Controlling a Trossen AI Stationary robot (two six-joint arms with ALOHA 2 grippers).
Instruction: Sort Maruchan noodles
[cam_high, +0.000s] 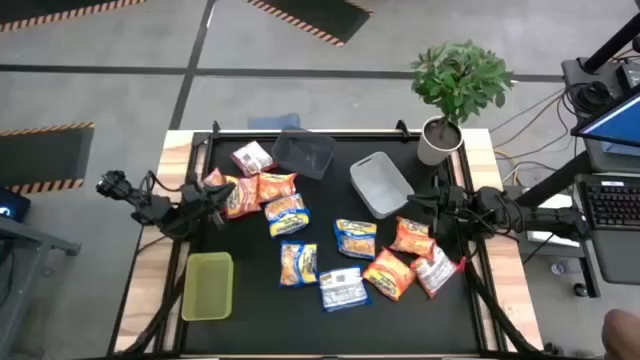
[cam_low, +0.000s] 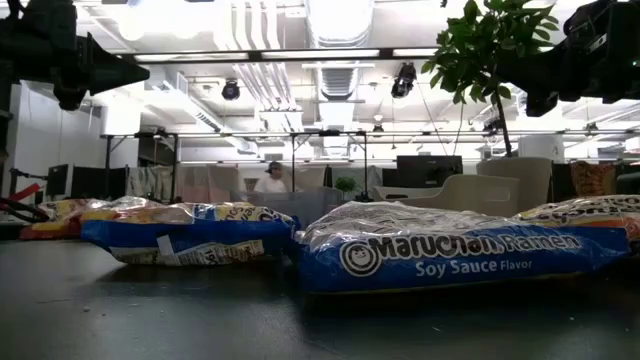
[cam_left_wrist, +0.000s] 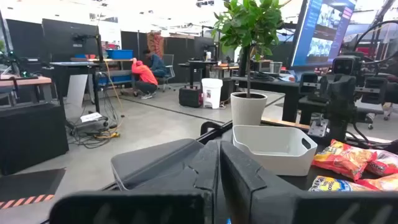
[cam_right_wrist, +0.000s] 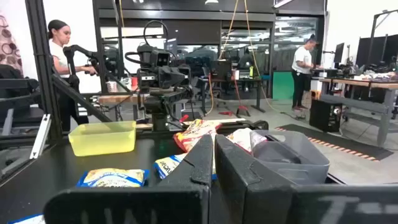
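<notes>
From above, the black surface (cam_high: 320, 320) holds the noodle packets (cam_high: 330, 250), spread out in the middle. One bunch lies near the left hand (cam_high: 212, 200) and another bunch lies near the right hand (cam_high: 440, 222). Both hands sit low at the two side edges, and both are closed tight with nothing in them. A dark grey bin (cam_high: 303, 153) and a light grey bin (cam_high: 381, 184) stand at the far side. A yellow-green bin (cam_high: 208, 285) stands at the near left. A potted plant (cam_high: 456, 90) stands at the far right corner.

From low down, a blue packet (cam_low: 460, 255) that reads Soy Sauce Flavor lies flat and close. A second blue packet (cam_low: 185, 240) lies beside it, and orange packets (cam_low: 60, 215) lie farther off on the left.

Past the left wrist, the two dark fingers (cam_left_wrist: 249, 186) press together. Beyond them sit the light grey bin (cam_left_wrist: 277, 146), the plant's white pot (cam_left_wrist: 249, 111) and some orange packets (cam_left_wrist: 348, 158).

Past the right wrist, the fingers (cam_right_wrist: 239, 180) also press together. The yellow-green bin (cam_right_wrist: 102, 137) stands across the surface, a blue-and-yellow packet (cam_right_wrist: 112, 178) lies near it, and a grey bin (cam_right_wrist: 298, 155) sits just beside the fingers. People (cam_right_wrist: 62, 56) stand in the room behind.
</notes>
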